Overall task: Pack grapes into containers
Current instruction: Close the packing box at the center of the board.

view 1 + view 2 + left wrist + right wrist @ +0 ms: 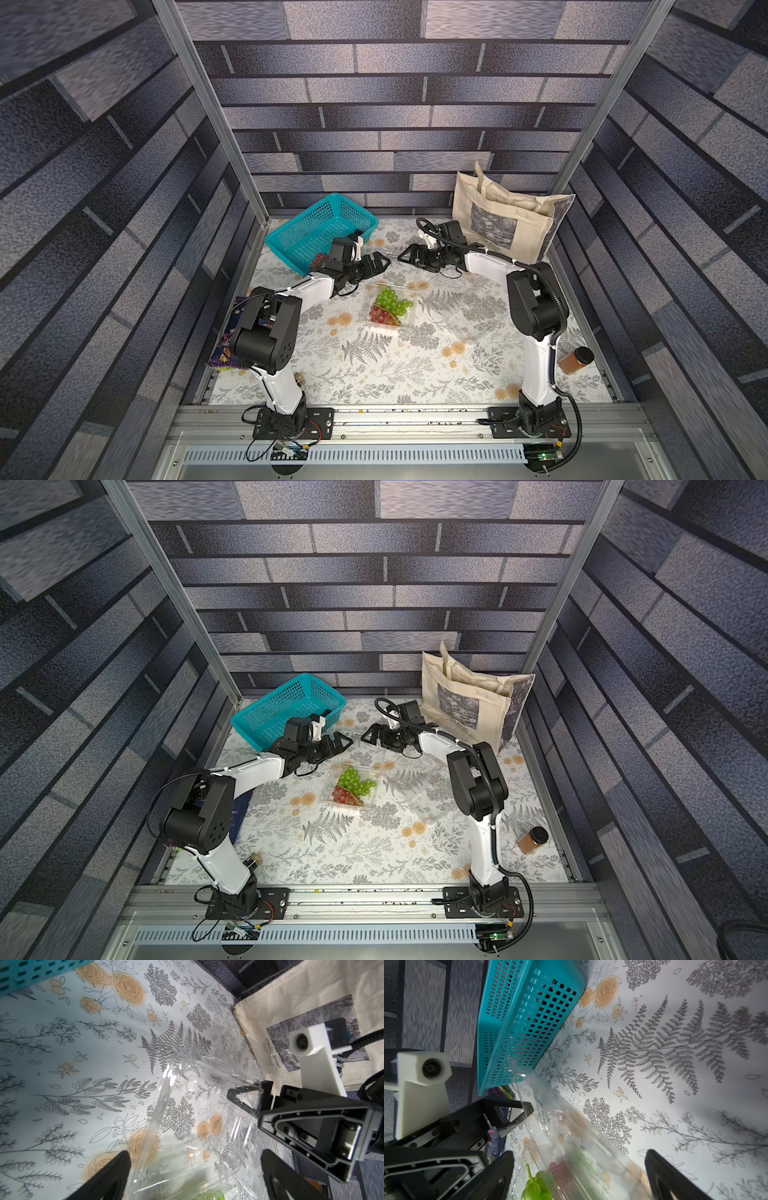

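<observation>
- Floral tablecloth (374, 365) inside a brick-print booth is where it's all laid out. A teal basket (316, 224) is parked at the far left and a beige tote bag (498, 220) at the far right.
- One clear container (411, 322) is seen mid-table with the green bunch (390, 301) and a red bunch (381, 315) already inside, so roughly half the fruit can be counted as packed.
- Its lid (164, 1093) hasn't been shut yet. It's stood up, and in both wrist views its clear edge runs up between the fingers.
- The left gripper (380, 262) and right gripper (409, 257) are held tip to tip just above that lid, both with jaws spread wide and nothing clamped. Whether the plastic is actually being touched can't be told.
- Another red bunch (319, 259) is spotted at the basket's near end, beside the left arm, so that one's not been packed. The black-purple bunch can't be picked out for sure.
- A second container (467, 322) is left empty near the right arm. A third isn't clearly made out.
- Best guess: getting that lid folded down is the step in hand. After that, the remaining grapes are to be boxed and the lids snapped shut, so it's maybe halfway.
</observation>
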Robot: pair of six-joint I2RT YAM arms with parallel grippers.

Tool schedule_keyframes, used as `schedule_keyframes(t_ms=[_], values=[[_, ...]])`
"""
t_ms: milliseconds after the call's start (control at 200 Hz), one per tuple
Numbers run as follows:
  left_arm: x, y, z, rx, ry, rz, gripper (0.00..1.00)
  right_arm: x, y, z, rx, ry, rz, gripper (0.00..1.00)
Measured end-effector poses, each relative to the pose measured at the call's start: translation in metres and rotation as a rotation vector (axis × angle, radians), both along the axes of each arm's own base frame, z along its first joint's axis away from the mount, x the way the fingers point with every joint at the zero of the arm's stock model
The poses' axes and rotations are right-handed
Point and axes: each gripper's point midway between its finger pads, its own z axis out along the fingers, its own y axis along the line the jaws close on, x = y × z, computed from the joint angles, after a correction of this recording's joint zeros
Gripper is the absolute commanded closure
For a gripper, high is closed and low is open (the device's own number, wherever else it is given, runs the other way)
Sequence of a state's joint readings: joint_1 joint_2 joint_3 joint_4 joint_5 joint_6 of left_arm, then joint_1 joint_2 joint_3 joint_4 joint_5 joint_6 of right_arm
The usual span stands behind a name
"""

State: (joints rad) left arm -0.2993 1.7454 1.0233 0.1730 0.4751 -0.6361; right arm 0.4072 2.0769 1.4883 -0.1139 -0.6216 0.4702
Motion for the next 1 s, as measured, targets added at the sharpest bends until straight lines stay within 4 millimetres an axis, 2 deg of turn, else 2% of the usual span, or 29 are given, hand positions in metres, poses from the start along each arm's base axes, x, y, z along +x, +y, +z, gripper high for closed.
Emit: schedule_keyframes(t_ms=[341,711,1002], values=[[0.002,0.006,0.008,-0.004,-0.016,0.012,0.00,-0.009,-0.001,0.039,0.045,-0.071,0.022,0.00],[0.006,0.025,0.033,-0.001,-0.057,0.045,0.00,-0.029,-0.005,0.031,0.054,-0.052,0.044,0.00],[0.017,0.038,0.062,0.012,-0.095,0.064,0.00,-0.041,-0.002,0.052,0.073,-0.104,0.075,0.00]])
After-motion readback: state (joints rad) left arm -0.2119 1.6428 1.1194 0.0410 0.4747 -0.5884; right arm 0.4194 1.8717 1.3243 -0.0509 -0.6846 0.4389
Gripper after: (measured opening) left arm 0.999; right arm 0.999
